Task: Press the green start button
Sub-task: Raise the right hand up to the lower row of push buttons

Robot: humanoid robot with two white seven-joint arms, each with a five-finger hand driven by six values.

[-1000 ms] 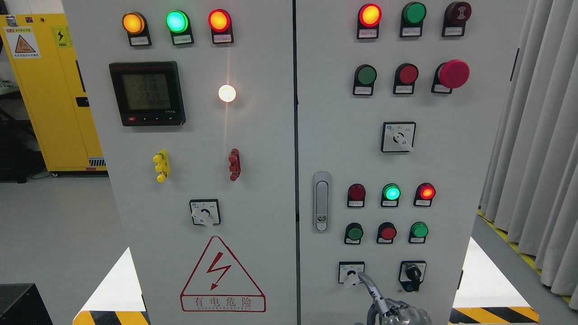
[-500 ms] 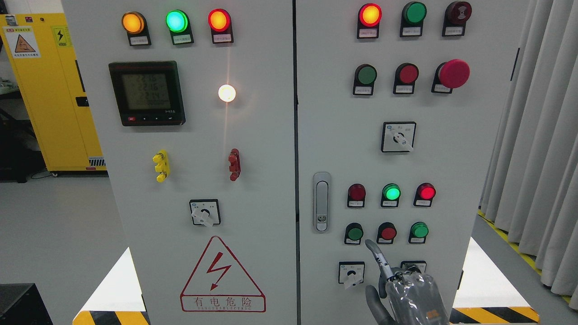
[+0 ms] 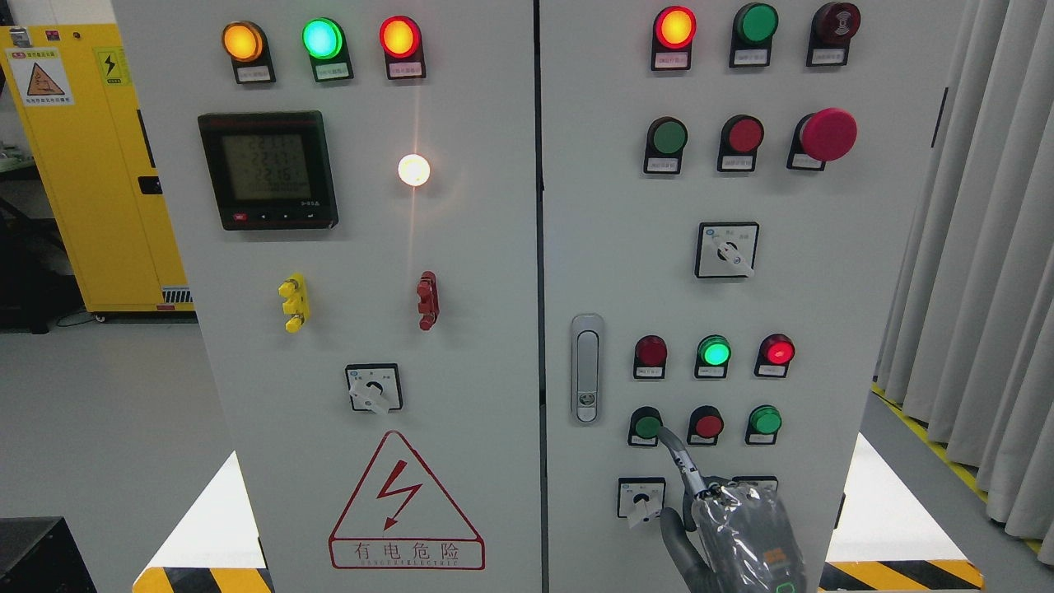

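On the right cabinet door, the lower button row holds a dark green push button (image 3: 647,426), a red one (image 3: 707,425) and a brighter green one (image 3: 765,421). My right hand (image 3: 715,509), wrapped in clear plastic, rises from the bottom edge. Its index finger (image 3: 677,458) is stretched up and to the left, with the tip touching the lower right edge of the dark green button. The other fingers are curled and hold nothing. The hand hides most of the black selector switch (image 3: 753,481) behind it. My left hand is out of view.
Above the row are indicator lamps, with the green one (image 3: 714,352) lit. A white selector switch (image 3: 641,497) sits just left of the hand, and a door latch (image 3: 585,368) stands further left. Higher up are another green button (image 3: 667,137) and a red mushroom button (image 3: 827,134).
My right hand has risen from the bottom edge, and its index fingertip has gone from the white selector switch up to the dark green button.
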